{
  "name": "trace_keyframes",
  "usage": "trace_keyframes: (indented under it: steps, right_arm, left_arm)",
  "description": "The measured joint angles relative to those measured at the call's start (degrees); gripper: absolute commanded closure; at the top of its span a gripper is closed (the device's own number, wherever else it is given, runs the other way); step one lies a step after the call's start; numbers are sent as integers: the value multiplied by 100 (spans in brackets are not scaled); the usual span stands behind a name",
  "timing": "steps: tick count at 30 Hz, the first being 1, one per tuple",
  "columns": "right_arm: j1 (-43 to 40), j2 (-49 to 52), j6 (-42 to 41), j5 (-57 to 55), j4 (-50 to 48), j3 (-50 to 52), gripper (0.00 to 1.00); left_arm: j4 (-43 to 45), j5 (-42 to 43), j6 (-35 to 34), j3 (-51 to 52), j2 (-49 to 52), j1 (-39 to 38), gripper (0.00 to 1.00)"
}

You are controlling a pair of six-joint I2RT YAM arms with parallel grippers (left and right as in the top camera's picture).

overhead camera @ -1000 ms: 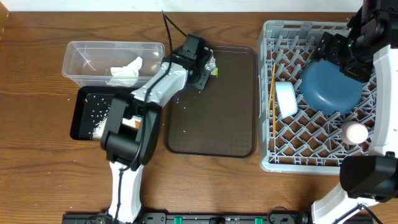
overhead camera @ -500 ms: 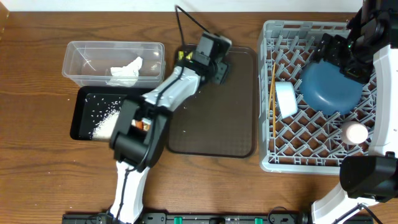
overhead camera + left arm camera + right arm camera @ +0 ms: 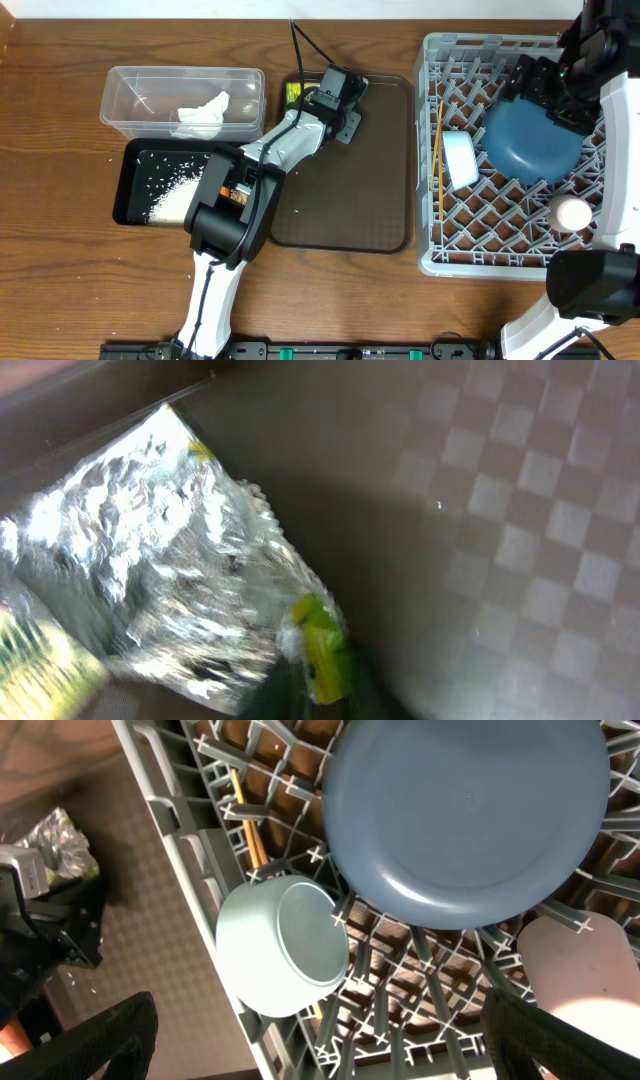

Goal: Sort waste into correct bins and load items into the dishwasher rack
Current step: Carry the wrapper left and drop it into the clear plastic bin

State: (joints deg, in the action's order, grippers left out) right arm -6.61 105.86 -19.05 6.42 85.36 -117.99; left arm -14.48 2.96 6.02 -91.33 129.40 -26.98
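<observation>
Silver foil (image 3: 150,550) blurred across the left wrist view; left gripper (image 3: 325,100) closed, fingers unseen; right gripper (image 3: 320,1050) gaped above rack (image 3: 190,815).

No writing is legible; the yellow-green wrapper (image 3: 35,660) just beside the left gripper (image 3: 312,98) bears dark print, too blurred.

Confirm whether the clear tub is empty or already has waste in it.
Not empty: overhead, a crumpled white napkin lies inside the clear tub, right of its middle; nothing else shows in it.
</observation>
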Motion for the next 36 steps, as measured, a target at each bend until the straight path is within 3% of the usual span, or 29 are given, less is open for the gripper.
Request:
trace_keyframes:
  steps: [8, 18, 30, 33, 34, 35, 36]
  right_arm:
    - [0, 0, 0, 0, 52, 0, 1]
    - [0, 0, 0, 2, 44, 0, 1]
    - [0, -2, 0, 2, -24, 0, 1]
    - [0, 0, 0, 2, -28, 0, 1]
    - [0, 0, 0, 2, -31, 0, 1]
    - [0, 0, 0, 2, -28, 0, 1]
    - [0, -2, 0, 0, -28, 0, 1]
  left_arm:
    - [-887, -83, -98, 52, -538, -96, 94]
    - [-1694, -269, 17, 42, -2837, 254, 94]
    - [-2415, -861, 50, 35, -2577, 1606, 93]
    - [-2487, -896, 4, 35, -2490, 1696, 88]
    - [-2557, -896, 0, 35, -2476, 1718, 73]
    - [-2651, -898, 31, 35, -2474, 1729, 50]
    - [-2739, -901, 20, 35, -2481, 1735, 46]
